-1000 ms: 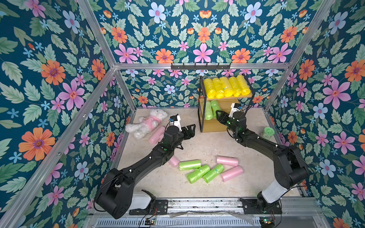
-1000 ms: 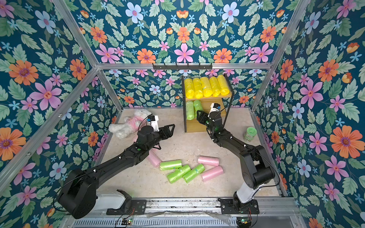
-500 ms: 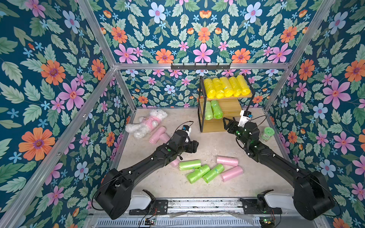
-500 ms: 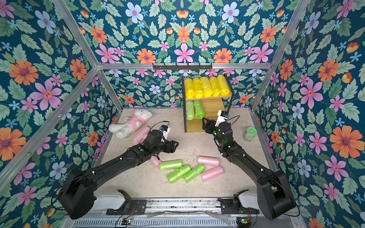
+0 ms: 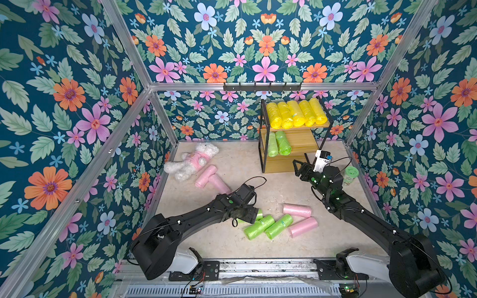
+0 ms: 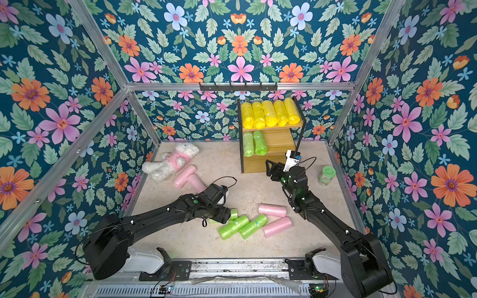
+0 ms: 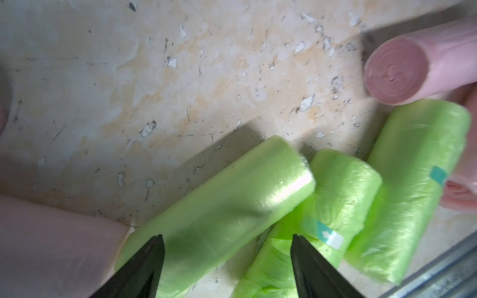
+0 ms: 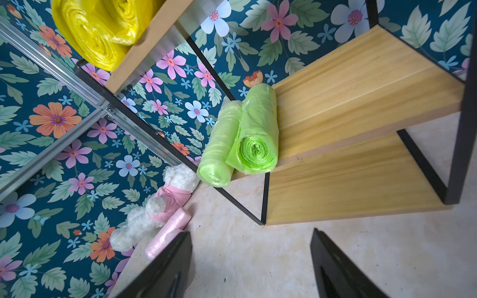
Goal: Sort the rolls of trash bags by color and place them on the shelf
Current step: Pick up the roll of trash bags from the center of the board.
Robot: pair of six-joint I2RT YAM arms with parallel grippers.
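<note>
The left wrist view shows the left gripper (image 7: 227, 236) spread wide over a green roll (image 7: 219, 201) on the worktop (image 7: 180, 77), barely visible in both top views. Farther, the right gripper (image 8: 250, 231) is wide and empty, facing the shelf (image 8: 361, 85), where two green rolls (image 8: 258, 129) lie.

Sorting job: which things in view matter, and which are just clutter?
In the job:
- shelf
- five yellow rolls, top tier
- two green rolls, middle tier
- three loose green rolls, on the floor
- pink rolls, on the floor

Just lying about:
- white plush toy
- green-lidded jar
</note>
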